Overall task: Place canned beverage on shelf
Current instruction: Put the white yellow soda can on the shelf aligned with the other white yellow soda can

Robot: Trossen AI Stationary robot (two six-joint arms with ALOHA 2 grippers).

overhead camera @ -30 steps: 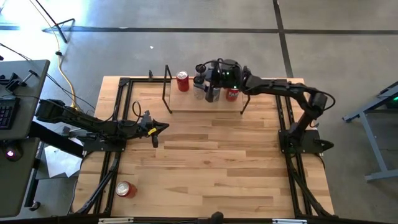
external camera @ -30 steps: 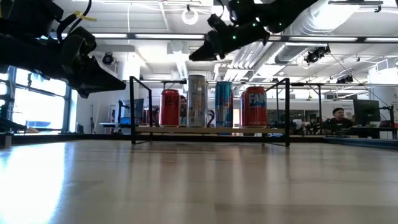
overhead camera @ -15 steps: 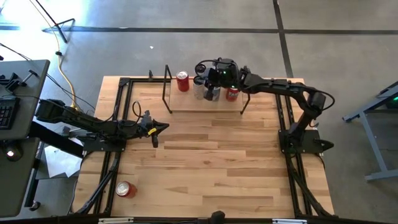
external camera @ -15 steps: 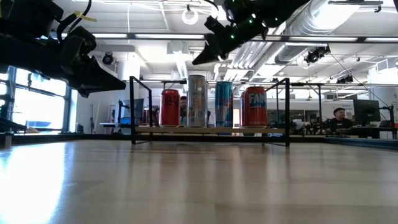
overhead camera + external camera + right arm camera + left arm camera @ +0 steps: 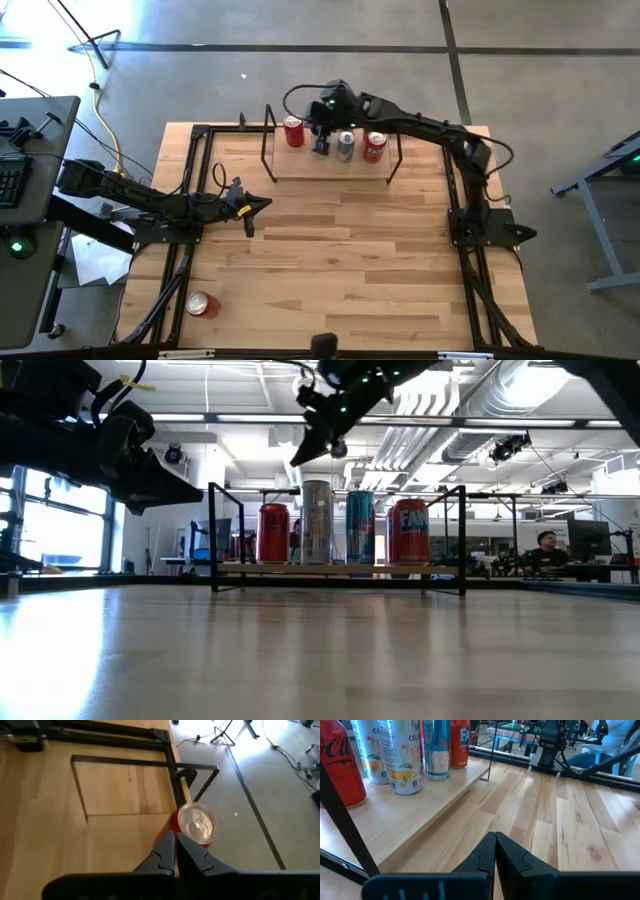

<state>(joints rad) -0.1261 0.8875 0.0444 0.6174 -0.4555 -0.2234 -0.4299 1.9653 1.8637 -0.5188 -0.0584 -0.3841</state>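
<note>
A red can is standing upright at the near left corner of the wooden table, all by itself and well away from both grippers.

The left gripper is hanging over the left side of the table, near the middle. Its two fingers are pressed together and holding nothing.

Farther back, the shelf is standing by the far edge of the table. Four cans are standing up in a row on its board: a red cola can on the left, then a pale can, a blue can and a red can with white letters on the right.

The right gripper is hovering above the shelf, over the pale can and just beside the red cola can. Its fingers are closed tight and empty, touching no can.
</note>
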